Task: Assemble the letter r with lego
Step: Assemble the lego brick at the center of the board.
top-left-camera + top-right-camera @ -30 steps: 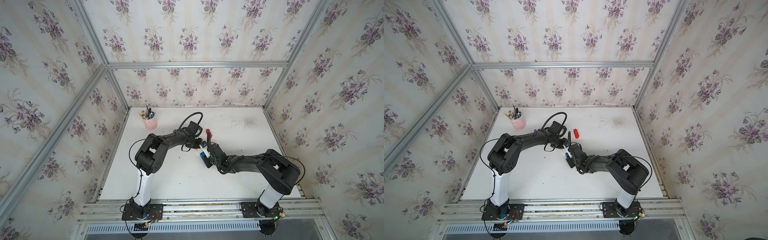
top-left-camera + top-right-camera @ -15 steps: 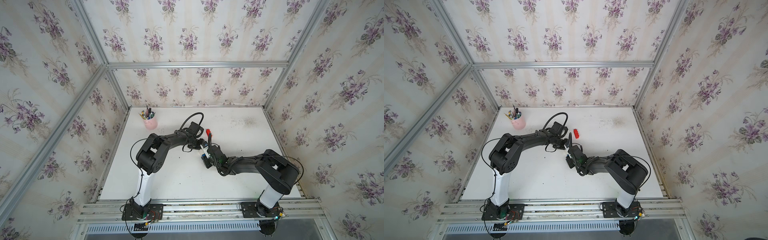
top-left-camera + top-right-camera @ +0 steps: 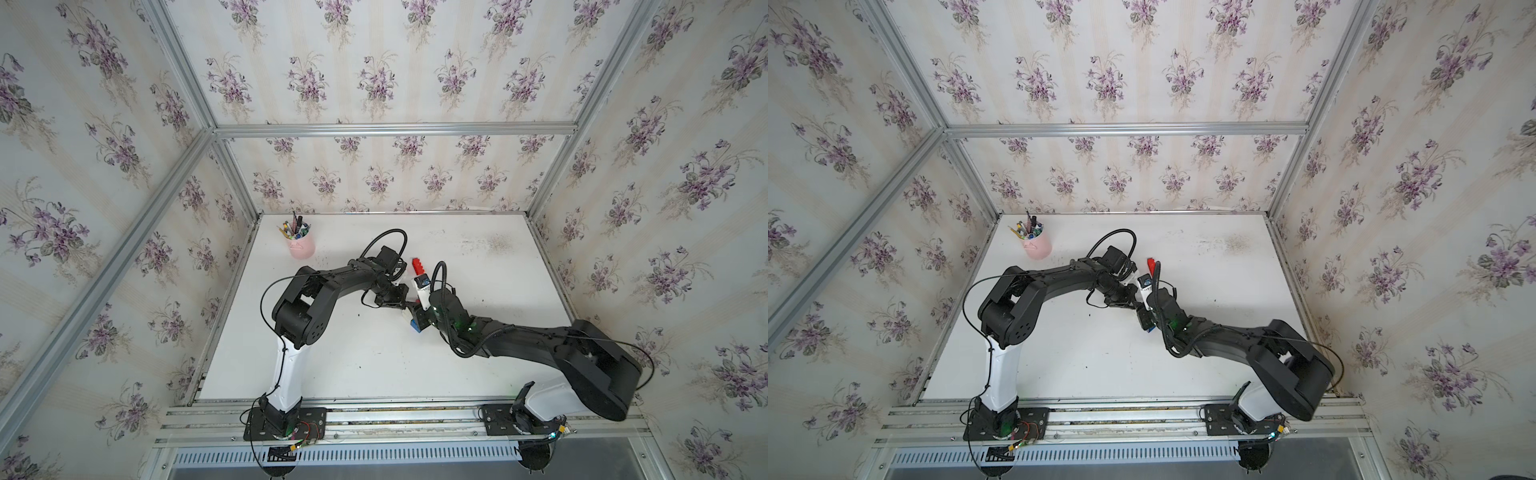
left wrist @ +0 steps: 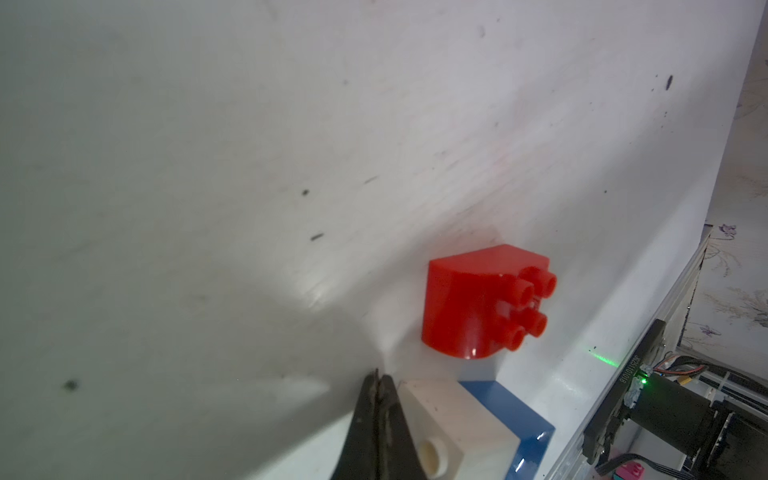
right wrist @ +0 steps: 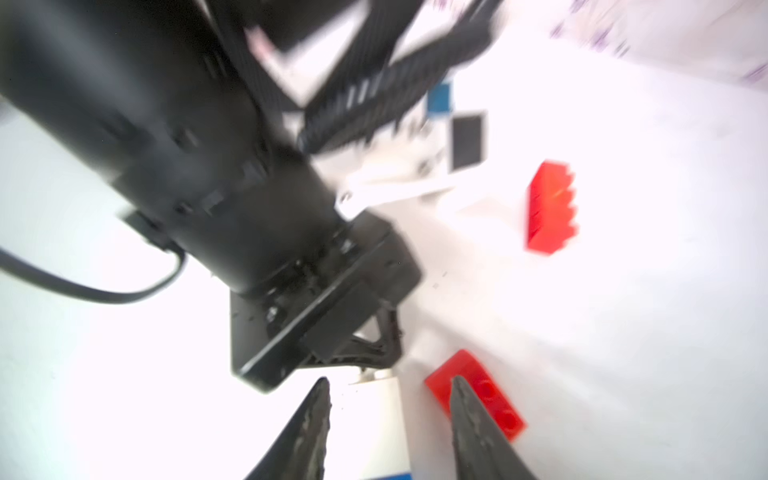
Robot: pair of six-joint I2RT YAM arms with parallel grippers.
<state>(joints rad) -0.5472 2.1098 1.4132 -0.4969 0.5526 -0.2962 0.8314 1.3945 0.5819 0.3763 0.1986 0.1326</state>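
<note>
In both top views the left arm (image 3: 332,280) and the right arm (image 3: 540,340) reach in and meet near the middle of the white table (image 3: 374,361), so both can work on the same bricks. The long red brick (image 3: 419,265) lies alone just past where they meet, likely waiting its turn. A bit of the blue brick (image 3: 415,327) peeks out by the right arm's tip. A pink pen cup (image 3: 302,247) stands well apart in a back corner. In the left wrist view the left gripper (image 4: 380,378) has its fingers pressed flat together and holds nothing. Its tip sits just beside the white brick (image 4: 457,428), maybe to stop it from sliding. The white brick is stuck to the blue brick. The short red brick (image 4: 478,303) lies on its side near them, studs pointing sideways, not joined yet. The right wrist view is blurry. There the right gripper (image 5: 388,380) has its fingers spread on either side of the white brick, with a gap on the short red brick's side, so it is not squeezing. It looks ready to close on the white and blue pair. The letter r is only partly built, since both red bricks are loose.
</note>
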